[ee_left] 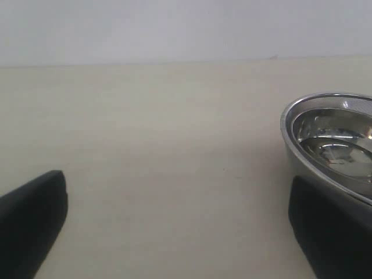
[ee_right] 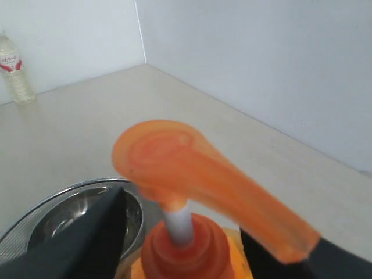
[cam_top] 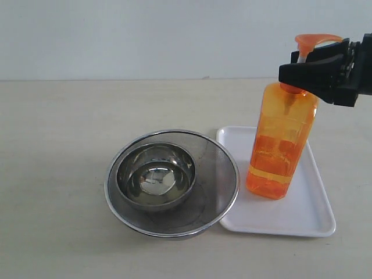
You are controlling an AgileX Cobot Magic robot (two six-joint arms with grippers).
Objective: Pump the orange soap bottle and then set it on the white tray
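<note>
Orange soap bottle [cam_top: 278,152] stands on the white tray [cam_top: 314,215], right side of the desk [cam_top: 58,116]: placement appears made. Right pincer [cam_top: 293,75] straddles its neck, spread slightly clear, apparently releasing. Left pincer [ee_left: 177,192] spread wide, empty.

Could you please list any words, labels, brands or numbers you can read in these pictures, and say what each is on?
No text can be read in any view.
orange soap bottle: no legible print on the side shown.
small clear bottle by the far wall: red-and-white label, too small and blurred to read.
</note>
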